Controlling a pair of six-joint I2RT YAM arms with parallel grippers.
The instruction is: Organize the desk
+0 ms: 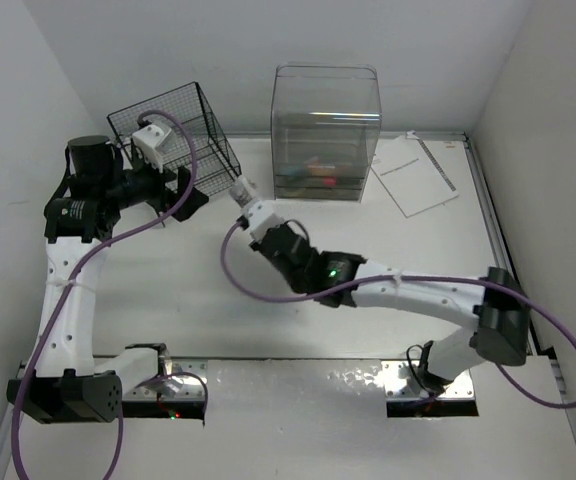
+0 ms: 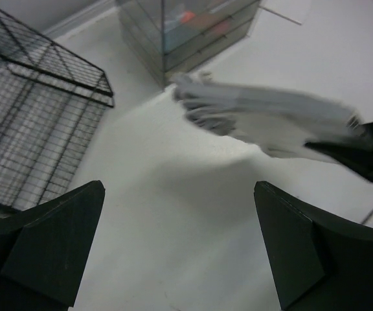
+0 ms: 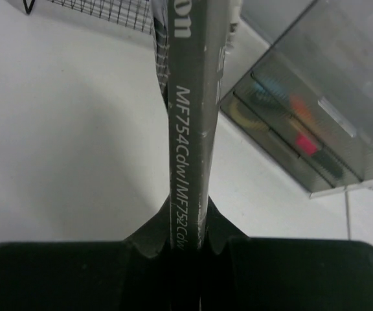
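The desk (image 1: 168,300) is a white tabletop with a thin raised rim. My right gripper (image 1: 256,214) reaches to the back middle and is shut on a thin booklet (image 1: 240,189), held edge-up well above the desk. In the right wrist view the booklet's grey spine (image 3: 188,97) with white lettering runs up from between my right gripper (image 3: 190,223). In the left wrist view its fanned pages (image 2: 271,120) hang ahead. My left gripper (image 1: 186,196) stands open beside the wire basket, with only bare desk (image 2: 173,194) between its fingers (image 2: 50,246).
A black wire basket (image 1: 173,140) stands at the back left, also seen in the left wrist view (image 2: 31,123). A clear plastic drawer unit (image 1: 326,135) with coloured items inside stands at the back middle. A printed sheet (image 1: 418,175) lies at the back right.
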